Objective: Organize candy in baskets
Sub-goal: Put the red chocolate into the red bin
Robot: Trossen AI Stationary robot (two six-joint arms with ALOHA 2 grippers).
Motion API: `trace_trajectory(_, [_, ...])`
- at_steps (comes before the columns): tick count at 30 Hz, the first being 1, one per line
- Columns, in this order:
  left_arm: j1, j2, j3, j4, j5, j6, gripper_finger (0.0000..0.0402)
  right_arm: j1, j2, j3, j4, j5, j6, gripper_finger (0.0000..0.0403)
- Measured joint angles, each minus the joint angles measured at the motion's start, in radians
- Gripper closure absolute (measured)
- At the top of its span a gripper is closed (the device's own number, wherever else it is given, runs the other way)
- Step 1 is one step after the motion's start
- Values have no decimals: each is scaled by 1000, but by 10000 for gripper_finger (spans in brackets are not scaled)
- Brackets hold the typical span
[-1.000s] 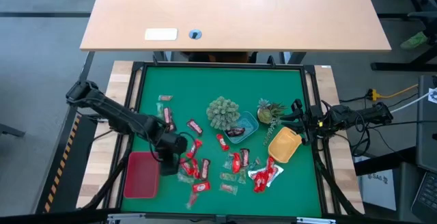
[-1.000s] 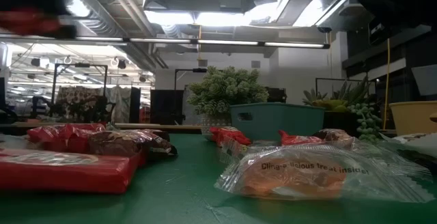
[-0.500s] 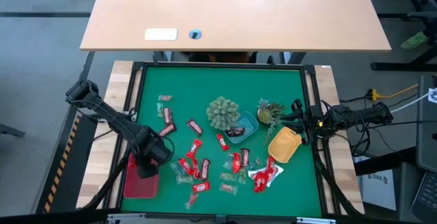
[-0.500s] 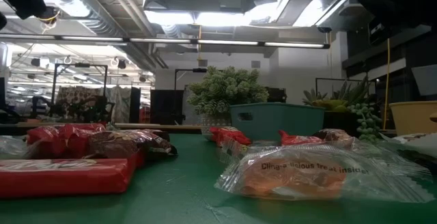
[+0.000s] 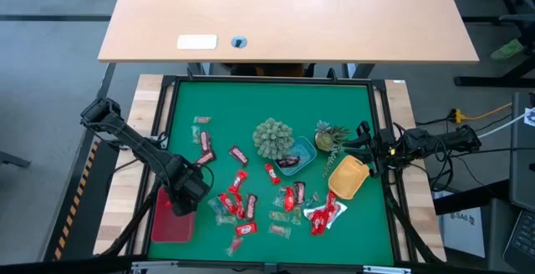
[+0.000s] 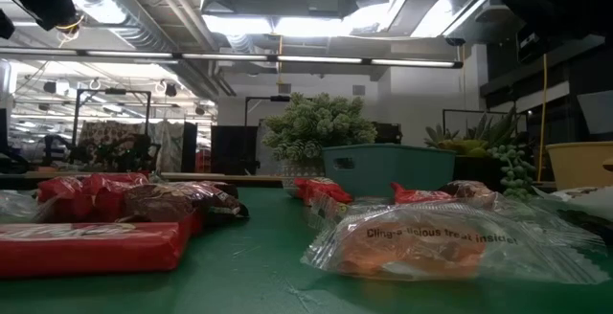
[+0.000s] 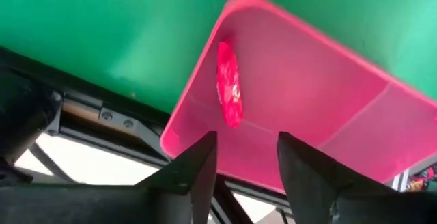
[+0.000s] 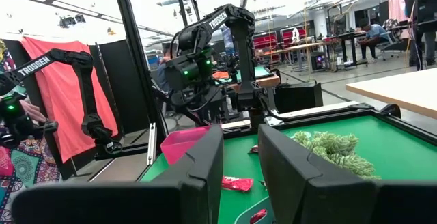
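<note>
My left gripper (image 5: 185, 200) hovers at the lower left of the high view, over the upper end of the red basket (image 5: 170, 225). Its fingers (image 7: 198, 173) stand apart, released, with a red candy (image 7: 229, 84) lying in the basket beyond them. More red candies (image 5: 238, 205) lie scattered just right of it. My right gripper (image 5: 364, 153) waits at the right edge above the yellow basket (image 5: 347, 177), its fingers parted around nothing.
</note>
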Motion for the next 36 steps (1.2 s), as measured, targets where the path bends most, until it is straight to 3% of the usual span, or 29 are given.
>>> trace_trajectory(12, [11,0,0,310,-225,0,237,0,0,0,0,0,0,308])
trace_trajectory(20, [63,6,0,559,-602,-31,236,0,0,0,0,0,0,308])
trace_trajectory(23, [88,23,0,622,-696,-44,236,0,0,0,0,0,0,308])
trace_trajectory(36, [159,216,0,692,-722,-130,236,0,0,0,0,0,0,308])
